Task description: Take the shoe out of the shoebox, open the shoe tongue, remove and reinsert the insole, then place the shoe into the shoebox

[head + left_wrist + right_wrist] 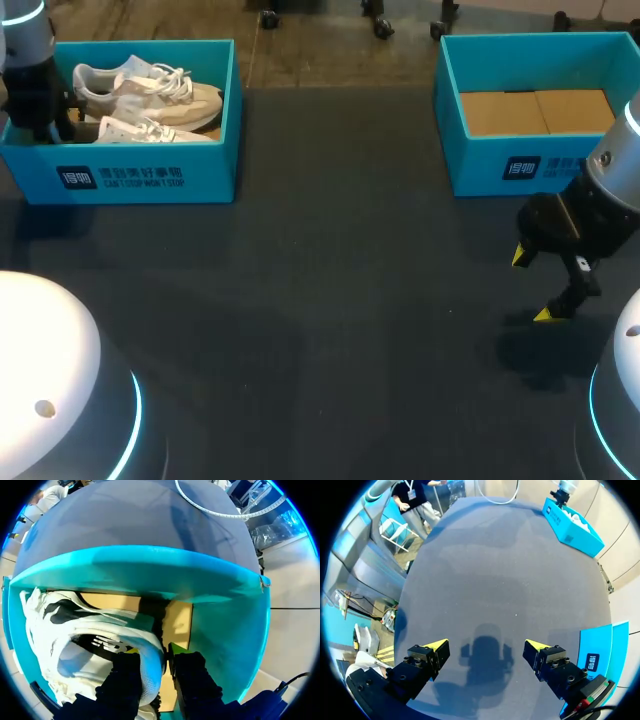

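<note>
Two white shoes lie in the teal shoebox [150,175] at the far left, one shoe [150,88] behind the other shoe [150,130]. My left arm comes down into this box at its left end, where my left gripper [45,125] is largely hidden. In the left wrist view the left gripper [154,650] has its fingers on both sides of the heel collar of a white shoe [75,630], pinching it. My right gripper [533,285] hangs open over the bare table at the right, in front of the second box, with nothing between its fingers [437,647].
A second teal box [530,165] stands at the far right with only brown cardboard [535,110] inside. The dark table mat [330,300] stretches between the two boxes. The left box [572,527] shows far ahead of the right gripper.
</note>
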Motion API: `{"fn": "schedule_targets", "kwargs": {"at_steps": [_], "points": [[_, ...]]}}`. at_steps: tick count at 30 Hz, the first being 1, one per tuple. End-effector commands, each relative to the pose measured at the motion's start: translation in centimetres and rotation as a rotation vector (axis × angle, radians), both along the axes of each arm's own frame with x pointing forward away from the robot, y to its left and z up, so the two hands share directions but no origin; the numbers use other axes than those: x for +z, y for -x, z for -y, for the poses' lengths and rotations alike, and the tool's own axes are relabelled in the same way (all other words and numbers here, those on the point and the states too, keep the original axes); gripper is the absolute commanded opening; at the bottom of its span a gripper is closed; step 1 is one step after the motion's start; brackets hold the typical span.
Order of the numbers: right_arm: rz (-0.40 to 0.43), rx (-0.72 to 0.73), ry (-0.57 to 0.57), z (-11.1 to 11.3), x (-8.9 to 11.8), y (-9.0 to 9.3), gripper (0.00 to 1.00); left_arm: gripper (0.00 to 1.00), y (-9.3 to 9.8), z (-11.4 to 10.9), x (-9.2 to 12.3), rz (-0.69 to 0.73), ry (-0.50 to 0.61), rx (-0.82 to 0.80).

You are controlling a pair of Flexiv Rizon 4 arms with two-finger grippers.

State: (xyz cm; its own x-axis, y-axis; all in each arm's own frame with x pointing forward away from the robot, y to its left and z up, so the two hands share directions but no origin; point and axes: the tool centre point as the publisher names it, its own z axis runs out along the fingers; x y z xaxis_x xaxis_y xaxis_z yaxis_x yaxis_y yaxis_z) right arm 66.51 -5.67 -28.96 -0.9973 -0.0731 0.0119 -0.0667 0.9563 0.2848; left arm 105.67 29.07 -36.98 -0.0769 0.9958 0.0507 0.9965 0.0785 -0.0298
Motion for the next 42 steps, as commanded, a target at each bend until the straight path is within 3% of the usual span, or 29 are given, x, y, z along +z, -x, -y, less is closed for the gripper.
{"fn": "schedule_targets", "kwargs": {"at_steps": [1, 13, 25, 42], "points": [[0.001, 0.000, 0.001, 0.0, -0.1, 0.0, 1.00, 0.00, 0.0, 0.1, 0.0, -0.001, -0.001, -0.002], [0.001, 0.000, 0.001, 0.0, -0.1, 0.0, 1.00, 0.00, -0.3, -0.9, 1.2, -0.019, -0.006, 0.065], [0.001, 0.000, 0.001, 0.0, -0.1, 0.0, 1.00, 0.00, -1.2, -1.3, 4.0, -0.026, -0.026, 0.160], [0.001, 0.000, 0.001, 0.0, -0.1, 0.0, 1.00, 0.00, -2.1, -0.6, 4.7, -0.069, -0.125, 0.288]]}}
